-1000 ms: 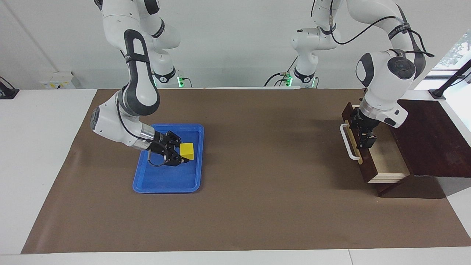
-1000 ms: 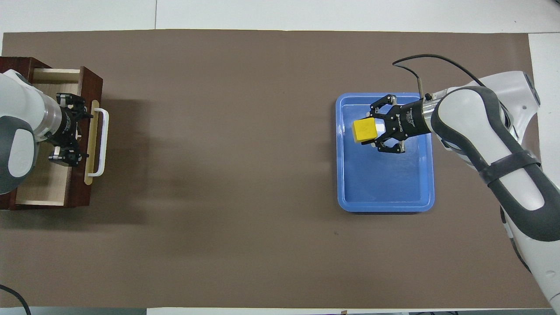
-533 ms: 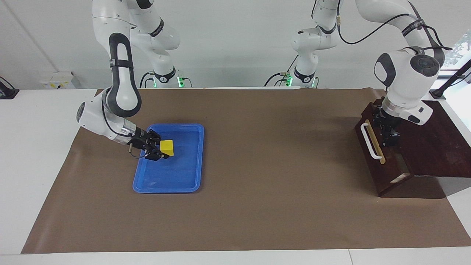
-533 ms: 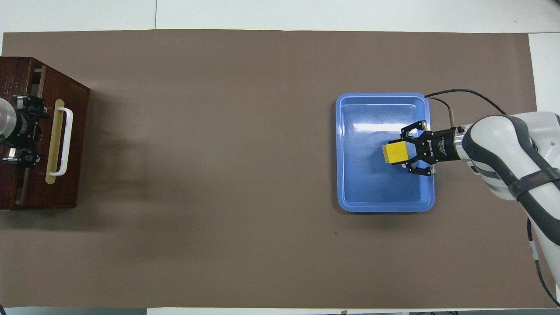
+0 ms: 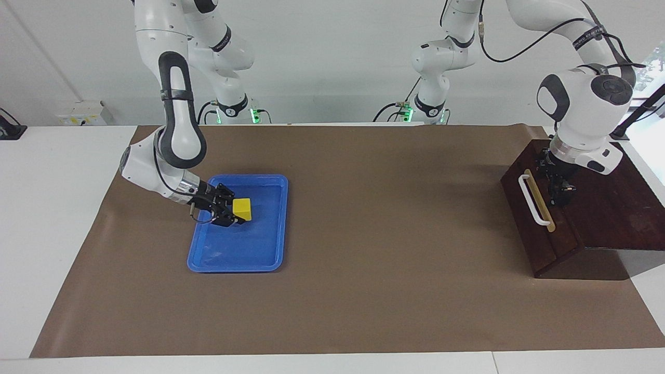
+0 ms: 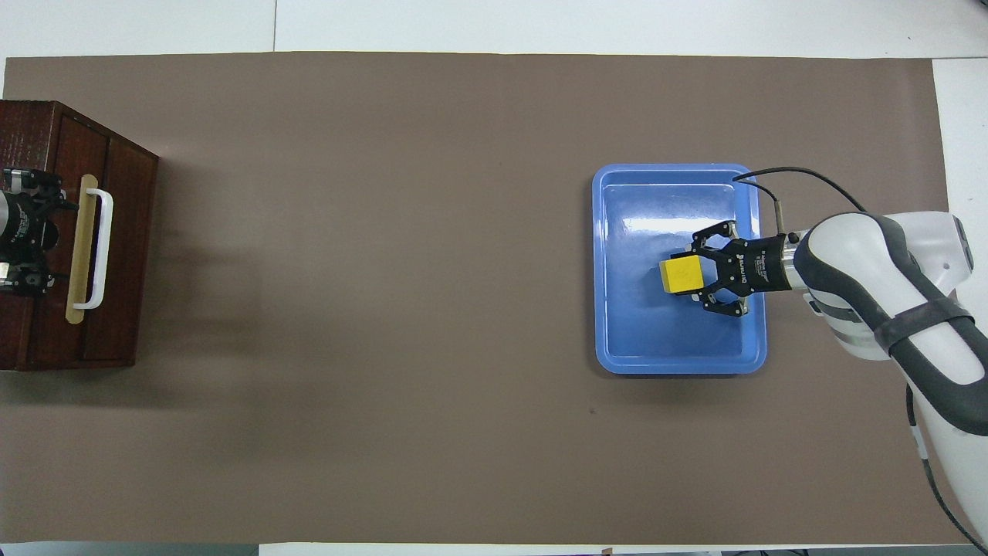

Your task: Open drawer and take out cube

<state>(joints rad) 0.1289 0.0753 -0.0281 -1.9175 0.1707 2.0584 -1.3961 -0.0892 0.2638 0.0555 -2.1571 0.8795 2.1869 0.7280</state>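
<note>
The dark brown drawer (image 5: 530,223) with its white bar handle (image 5: 533,200) sits shut, flush in its dark box at the left arm's end of the table; it also shows in the overhead view (image 6: 116,255). Its inside is hidden. My left gripper (image 5: 561,193) is open and empty, low over the box top just beside the drawer front (image 6: 42,239). My right gripper (image 5: 228,213) is shut on the yellow cube (image 5: 242,209) and holds it low over the blue tray (image 5: 236,266). The overhead view shows the cube (image 6: 682,275) between the right gripper's fingers (image 6: 706,276).
The blue tray (image 6: 664,340) lies at the right arm's end of the brown mat (image 5: 389,259). The dark box (image 5: 613,208) stands at the mat's edge at the left arm's end. White table borders the mat.
The drawer has slid from open to fully shut while my left gripper drew back over the box. My right gripper carried the cube across the tray toward the right arm's end.
</note>
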